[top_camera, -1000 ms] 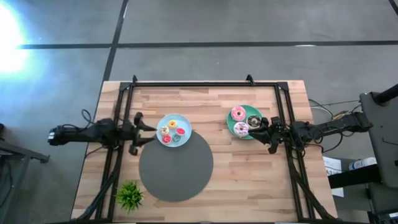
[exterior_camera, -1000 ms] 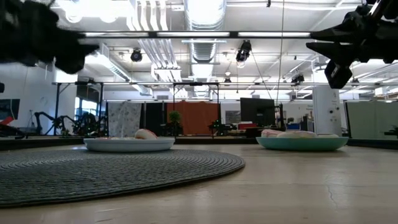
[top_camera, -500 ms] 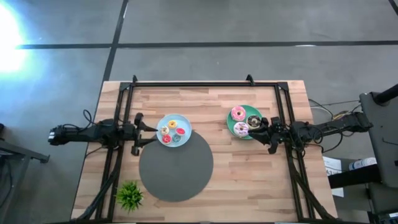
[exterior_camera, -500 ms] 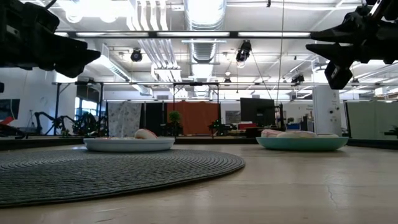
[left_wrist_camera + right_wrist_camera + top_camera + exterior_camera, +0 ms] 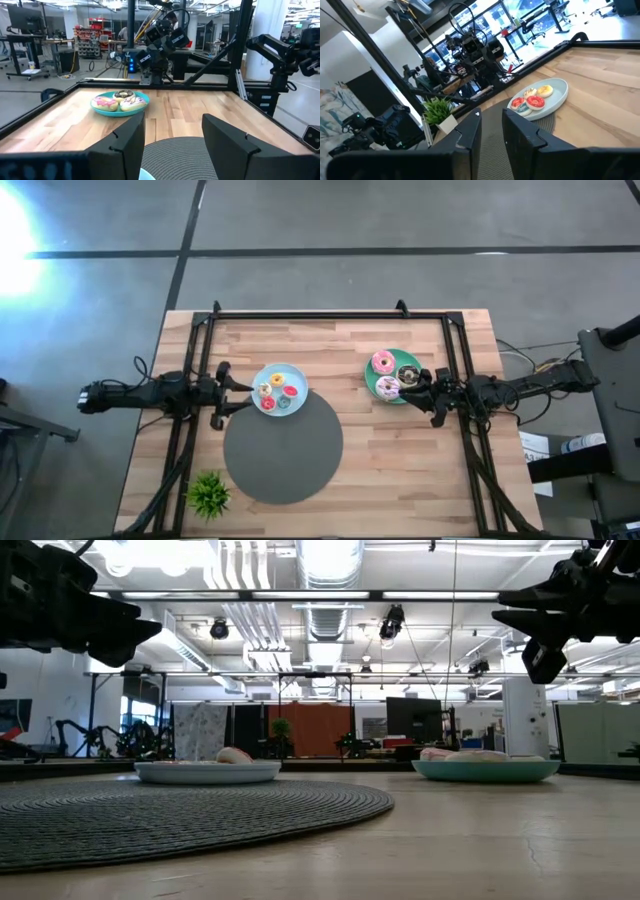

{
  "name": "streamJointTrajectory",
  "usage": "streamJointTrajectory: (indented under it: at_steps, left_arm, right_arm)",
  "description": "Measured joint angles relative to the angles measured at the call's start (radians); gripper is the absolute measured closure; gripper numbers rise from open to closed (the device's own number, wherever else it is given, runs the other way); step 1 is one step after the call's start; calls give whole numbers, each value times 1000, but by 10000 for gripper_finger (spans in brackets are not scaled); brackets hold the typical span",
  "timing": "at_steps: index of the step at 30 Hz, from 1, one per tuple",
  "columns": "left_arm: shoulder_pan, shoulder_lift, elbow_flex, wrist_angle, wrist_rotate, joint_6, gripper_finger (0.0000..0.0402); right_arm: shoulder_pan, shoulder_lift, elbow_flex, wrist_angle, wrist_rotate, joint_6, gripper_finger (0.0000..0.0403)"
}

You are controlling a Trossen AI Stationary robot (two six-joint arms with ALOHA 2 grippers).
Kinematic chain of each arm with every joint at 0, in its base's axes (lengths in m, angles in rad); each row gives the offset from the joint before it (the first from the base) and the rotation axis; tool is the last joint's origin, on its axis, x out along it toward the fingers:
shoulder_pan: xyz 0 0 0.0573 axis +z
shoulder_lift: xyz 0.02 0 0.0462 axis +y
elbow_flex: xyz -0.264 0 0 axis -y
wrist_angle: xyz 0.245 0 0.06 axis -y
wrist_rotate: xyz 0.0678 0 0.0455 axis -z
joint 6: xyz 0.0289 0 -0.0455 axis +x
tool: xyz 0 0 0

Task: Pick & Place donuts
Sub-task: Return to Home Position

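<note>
Three larger donuts (image 5: 392, 375) with pink and brown icing lie on the green plate (image 5: 372, 385) on the table's right. Several mini donuts (image 5: 277, 390) lie on the light blue plate (image 5: 262, 375), left of the middle. My left gripper (image 5: 238, 393) hovers open above the table just left of the blue plate; its wrist view looks between its fingers (image 5: 173, 125) across at the green plate (image 5: 100, 108). My right gripper (image 5: 425, 390) hovers above the green plate's right rim, its fingers a narrow gap apart (image 5: 491, 120). Both hang high in the low view.
A round dark grey woven mat (image 5: 283, 445) lies in front of the blue plate, which rests partly on its far edge. A small green plant (image 5: 208, 495) stands at the near left corner. A black frame (image 5: 330, 313) borders the table. Bare wood lies between the plates.
My left gripper was still moving a second ago, blurred in the low view, and has lowered slightly by the light blue plate; it is still moving slowly. The right gripper, the plates and the donuts have not moved.
</note>
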Motion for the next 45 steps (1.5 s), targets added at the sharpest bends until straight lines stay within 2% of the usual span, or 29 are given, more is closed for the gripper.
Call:
streamJointTrajectory:
  at_steps: [14, 19, 22, 24, 27, 29, 34, 39, 45]
  left_arm:
    - [0, 3, 0, 2, -1, -1, 230]
    - [0, 3, 0, 2, -1, -1, 230]
    - [0, 3, 0, 2, -2, -1, 230]
    - [0, 3, 0, 2, -2, -1, 230]
    - [0, 3, 0, 2, -2, -1, 230]
    - [0, 3, 0, 2, -2, -1, 230]
    - [0, 3, 0, 3, -1, -1, 230]
    - [0, 3, 0, 4, -2, -1, 230]
    - [0, 3, 0, 4, -2, -1, 230]
  right_arm:
    - [0, 0, 0, -4, -1, -3, 328]
    - [-7, -22, 1, -41, 3, -208, 334]
    - [-46, -75, 1, -40, -76, -393, 334]
    - [-77, -125, 1, -56, -183, -484, 334]
    - [-132, -196, 2, -142, -386, -518, 331]
    - [-161, -223, 1, -214, -468, -519, 328]
    - [-173, -283, 1, -373, -464, -572, 323]
    - [-172, -349, 2, -378, -450, -605, 322]
    - [-172, -335, 2, -377, -446, -597, 331]
